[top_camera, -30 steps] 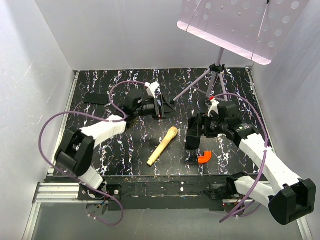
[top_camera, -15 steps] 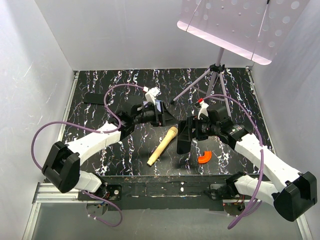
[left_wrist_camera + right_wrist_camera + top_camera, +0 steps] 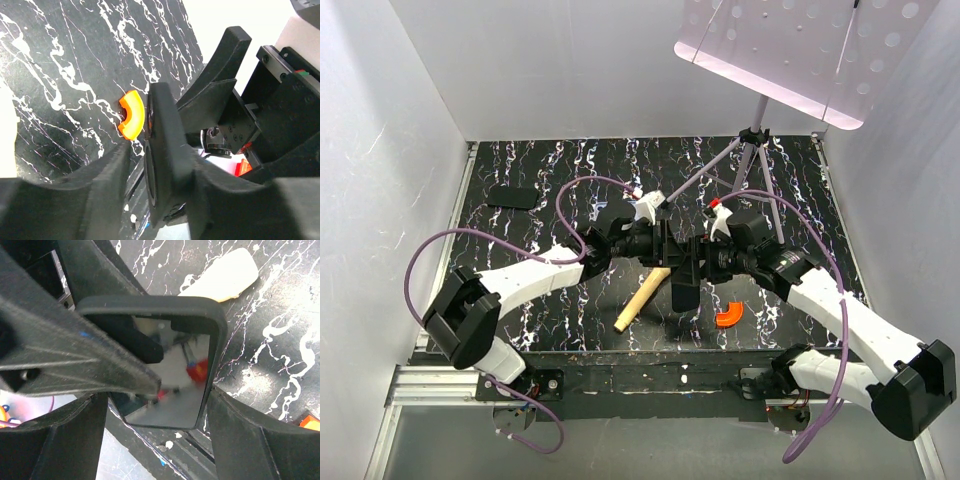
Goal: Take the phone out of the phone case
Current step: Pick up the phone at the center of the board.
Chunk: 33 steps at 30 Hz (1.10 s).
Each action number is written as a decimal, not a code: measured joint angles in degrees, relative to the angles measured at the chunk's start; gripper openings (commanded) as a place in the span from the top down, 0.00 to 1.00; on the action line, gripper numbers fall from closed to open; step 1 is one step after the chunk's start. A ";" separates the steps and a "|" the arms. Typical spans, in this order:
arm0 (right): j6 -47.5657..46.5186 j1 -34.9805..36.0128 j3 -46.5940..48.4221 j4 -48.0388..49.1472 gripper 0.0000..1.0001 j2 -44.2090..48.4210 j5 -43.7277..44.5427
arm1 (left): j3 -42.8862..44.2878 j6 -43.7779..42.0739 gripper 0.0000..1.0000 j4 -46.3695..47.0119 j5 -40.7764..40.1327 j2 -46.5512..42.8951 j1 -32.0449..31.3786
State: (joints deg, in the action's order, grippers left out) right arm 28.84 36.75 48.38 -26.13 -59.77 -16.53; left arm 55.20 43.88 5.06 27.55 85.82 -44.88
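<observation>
Near the front, the orange curved piece (image 3: 728, 316) and the wooden stick (image 3: 638, 302) lie on the tabletop (image 3: 570, 320), and just beyond them the right end effector (image 3: 691, 266) has the phone (image 3: 172, 372) pinched by its two long edges, up off the surface, the dark-rimmed phone case (image 3: 150, 302) on around its glossy screen. The left end effector (image 3: 668, 248) sits narrow across the phone's faces, one finger (image 3: 75, 352) laid on the glass; clamped or not, I cannot tell. Far back, a flat black rectangle (image 3: 512, 197) lies left, a tripod stand (image 3: 752, 150) right.
</observation>
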 measured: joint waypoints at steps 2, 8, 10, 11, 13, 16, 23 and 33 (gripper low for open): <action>-0.09 0.68 0.46 -0.39 0.99 -0.20 0.83 | 0.76 -0.02 0.73 -0.70 -0.13 0.52 -0.09; 0.15 1.84 1.36 -0.37 0.67 -1.95 3.15 | 3.08 -0.37 1.00 -4.31 -1.51 1.20 -0.20; 0.42 2.16 1.44 -0.33 0.32 -2.58 3.19 | 3.72 -0.98 1.00 -6.08 -1.62 1.42 -0.17; 0.59 2.21 1.44 -0.35 0.20 -2.60 2.97 | 3.96 -1.53 1.00 -6.99 -1.53 1.44 -0.09; 0.96 2.32 1.44 -0.28 0.07 -2.58 2.84 | 4.90 -2.78 1.00 -9.53 -1.77 1.31 0.46; 1.31 2.67 1.44 0.63 0.02 -1.97 2.40 | 5.64 -4.66 1.00 -14.49 -4.68 -0.15 1.86; 2.78 2.73 -1.81 3.45 0.02 1.57 0.04 | 2.05 -3.98 1.00 -20.04 -11.74 -16.57 14.62; 14.58 -0.11 -4.31 18.56 0.20 3.34 -15.67 | -4.66 8.46 1.00 -1.18 0.83 -24.28 17.07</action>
State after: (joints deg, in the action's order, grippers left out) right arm 43.42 36.64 44.07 -7.57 -56.42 -32.21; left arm 50.54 52.34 3.88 28.38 61.54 -27.81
